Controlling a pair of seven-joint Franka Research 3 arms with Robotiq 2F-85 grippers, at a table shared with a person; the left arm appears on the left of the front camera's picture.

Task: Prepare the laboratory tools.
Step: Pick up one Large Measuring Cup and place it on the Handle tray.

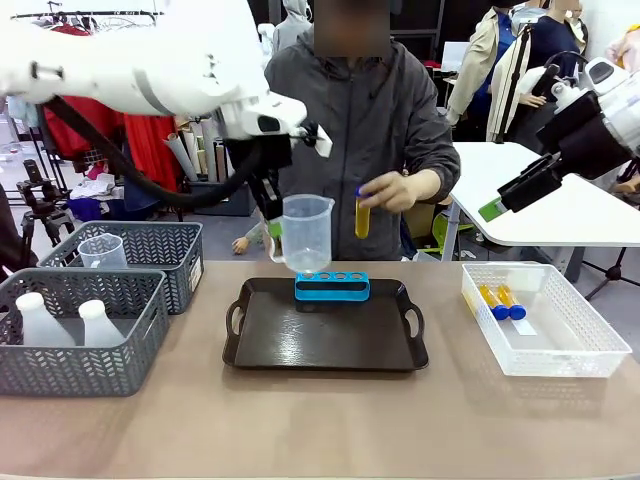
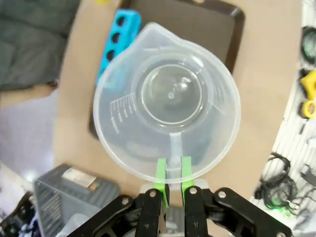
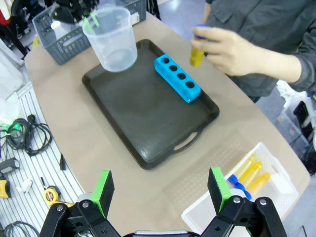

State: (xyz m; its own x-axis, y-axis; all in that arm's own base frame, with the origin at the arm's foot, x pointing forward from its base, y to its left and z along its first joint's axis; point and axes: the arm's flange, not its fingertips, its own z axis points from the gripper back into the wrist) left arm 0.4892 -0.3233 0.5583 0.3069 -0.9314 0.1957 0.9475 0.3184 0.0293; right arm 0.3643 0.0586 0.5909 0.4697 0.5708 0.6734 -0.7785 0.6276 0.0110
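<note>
My left gripper (image 1: 274,236) is shut on the handle of a clear measuring beaker (image 1: 306,232) and holds it upright in the air above the far left part of a black tray (image 1: 325,345). In the left wrist view the green pads (image 2: 162,174) pinch the handle, and the empty beaker (image 2: 168,98) hangs over the tray (image 2: 219,24). A blue four-hole rack (image 1: 331,286) lies at the tray's far edge. A person's hand holds a blue-capped tube of yellow liquid (image 1: 362,214) above the rack. My right gripper (image 3: 163,190) is open and high over the table's right side.
A clear bin (image 1: 575,345) at the right holds three more tubes (image 1: 500,300). Two grey mesh baskets stand at the left: the near one (image 1: 80,370) holds two white flasks (image 1: 40,320), the far one another beaker (image 1: 102,250). Cables lie on the floor (image 3: 24,133).
</note>
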